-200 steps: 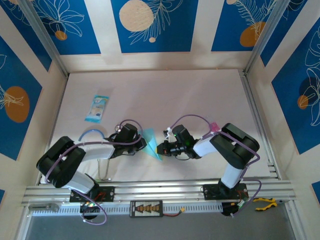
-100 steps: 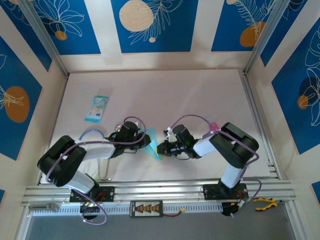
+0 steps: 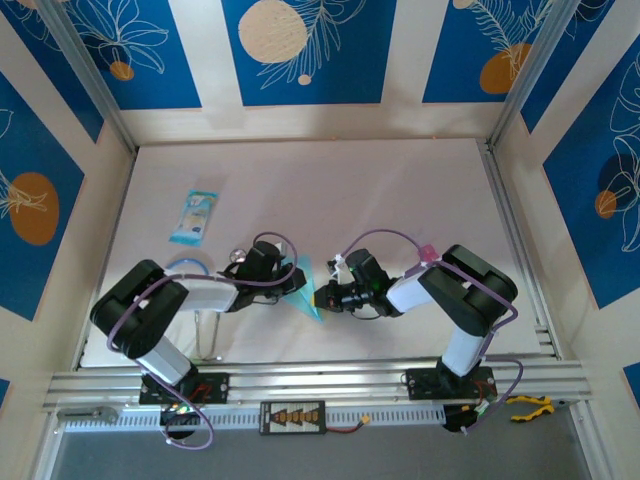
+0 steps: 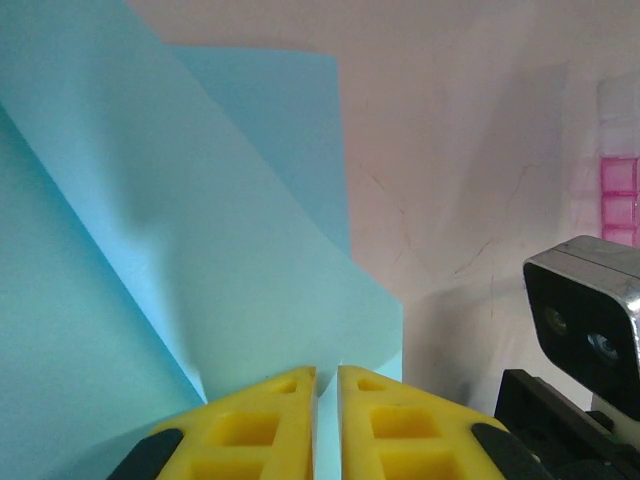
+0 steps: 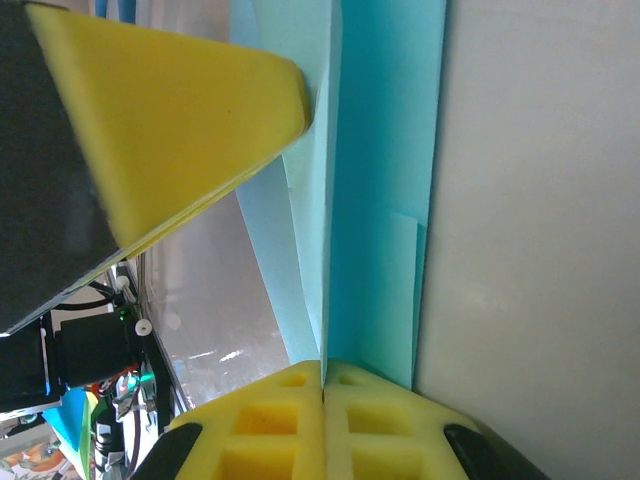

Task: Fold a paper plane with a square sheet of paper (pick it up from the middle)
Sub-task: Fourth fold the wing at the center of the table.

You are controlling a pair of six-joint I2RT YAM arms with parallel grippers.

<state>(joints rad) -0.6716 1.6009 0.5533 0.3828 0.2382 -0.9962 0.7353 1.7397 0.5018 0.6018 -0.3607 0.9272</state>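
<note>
Top external: pale table, blue walls; left gripper, right gripper pinching paper plane

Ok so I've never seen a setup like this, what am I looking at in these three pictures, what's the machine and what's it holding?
These are two robot arms bolted at the near edge of a table. The wide picture comes from a fixed camera above and behind them. The other two come from a small camera on each wrist, so each shows that arm's own yellow fingers at the bottom edge. The left tool and the right tool meet in the middle, the left part open at and the right pinched shut on the same partly folded sheet of light-blue paper. A small blue-and-white packet lies on the table, farther back on the left.
</note>
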